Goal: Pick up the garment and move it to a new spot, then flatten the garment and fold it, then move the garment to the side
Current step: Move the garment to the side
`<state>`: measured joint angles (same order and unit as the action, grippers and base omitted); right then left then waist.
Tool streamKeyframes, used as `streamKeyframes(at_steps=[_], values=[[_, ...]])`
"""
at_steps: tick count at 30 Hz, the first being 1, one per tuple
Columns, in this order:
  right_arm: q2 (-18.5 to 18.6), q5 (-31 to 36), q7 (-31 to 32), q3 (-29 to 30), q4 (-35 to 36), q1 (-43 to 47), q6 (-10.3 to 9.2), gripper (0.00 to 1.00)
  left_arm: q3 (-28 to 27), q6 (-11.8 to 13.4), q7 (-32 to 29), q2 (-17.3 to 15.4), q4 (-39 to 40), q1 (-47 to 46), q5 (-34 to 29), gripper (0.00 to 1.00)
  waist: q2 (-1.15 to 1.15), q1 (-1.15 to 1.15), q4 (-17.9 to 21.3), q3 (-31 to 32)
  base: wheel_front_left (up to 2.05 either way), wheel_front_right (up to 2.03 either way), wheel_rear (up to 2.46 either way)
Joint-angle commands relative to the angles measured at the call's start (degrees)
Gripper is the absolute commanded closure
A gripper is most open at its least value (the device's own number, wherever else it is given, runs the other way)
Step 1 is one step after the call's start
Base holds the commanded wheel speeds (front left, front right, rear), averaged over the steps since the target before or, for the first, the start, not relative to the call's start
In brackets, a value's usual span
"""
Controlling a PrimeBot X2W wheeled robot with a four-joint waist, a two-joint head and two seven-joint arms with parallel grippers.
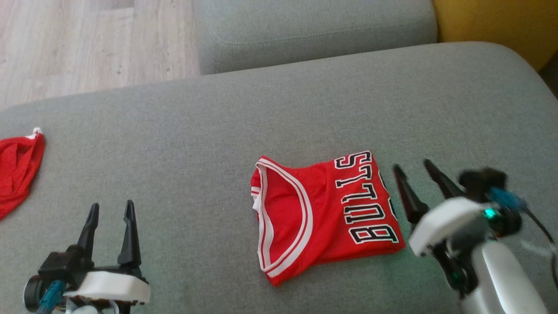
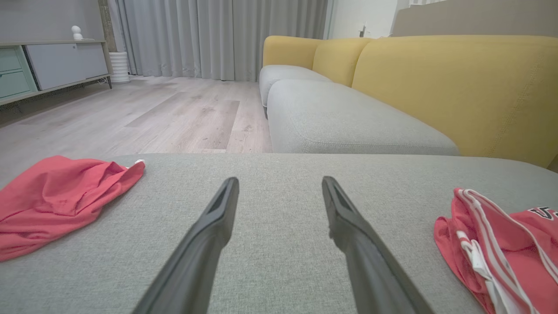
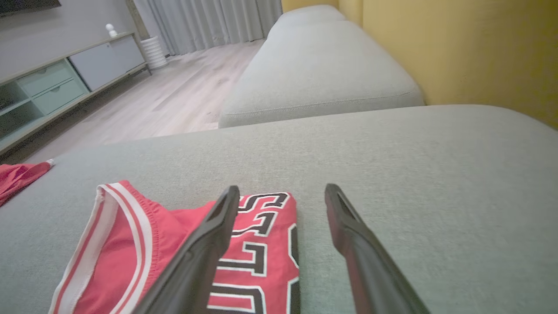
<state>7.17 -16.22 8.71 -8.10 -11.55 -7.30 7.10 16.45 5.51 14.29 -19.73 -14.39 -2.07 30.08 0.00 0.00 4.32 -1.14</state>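
Right claw (image 1: 411,164) wide, empty, beside folded red fabric Bulls jersey (image 1: 322,213).
Probably soft, light, floppy; pinch all layers at its right-of-frame edge.

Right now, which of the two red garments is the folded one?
The jersey with BULLS lettering, lying by the right end effector, is folded flat. The plain red cloth far to the left is crumpled.

We see soft, even daylight with only faint shadows and no glare, the right gripper (image 1: 410,165) is smeared by motion blur in the head view, and both wrist views bend lines near their edges.
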Motion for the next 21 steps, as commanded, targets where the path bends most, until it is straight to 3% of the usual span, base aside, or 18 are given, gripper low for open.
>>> streamKeyframes(at_steps=[1,3,9,20,21], values=[[-0.35,-0.39,2.04,-1.37,1.10,-4.05,0.39,0.00,-2.82,0.12,0.71,-1.40,1.70,-3.00,-0.54,0.00,0.00,0.00,0.12,-0.52,0.00,0.00,0.00],[-0.98,0.22,6.56,-2.49,-1.07,-5.53,0.39,0.00,-2.69,0.11,0.70,-1.43,1.82,-3.44,-0.70,0.00,0.00,0.00,0.02,-1.08,0.00,0.00,0.00],[-2.95,3.17,12.50,-1.16,-10.56,-8.63,0.39,0.00,-1.88,-0.10,0.57,-1.18,2.06,-5.37,-1.17,0.00,0.00,0.00,-1.31,-3.03,0.00,0.00,0.00],[-4.23,2.75,10.20,-2.00,-25.11,-13.11,0.39,0.00,-1.22,-0.36,0.61,-1.03,2.42,-6.98,-1.75,0.00,0.00,0.00,-2.71,-5.98,0.00,0.00,0.00],[-4.25,2.10,11.28,-3.26,-26.22,-13.32,0.39,0.51,-1.11,-0.39,0.62,-0.95,2.37,-7.09,-1.78,0.00,0.00,0.00,-2.79,-6.02,0.00,0.00,0.00]])
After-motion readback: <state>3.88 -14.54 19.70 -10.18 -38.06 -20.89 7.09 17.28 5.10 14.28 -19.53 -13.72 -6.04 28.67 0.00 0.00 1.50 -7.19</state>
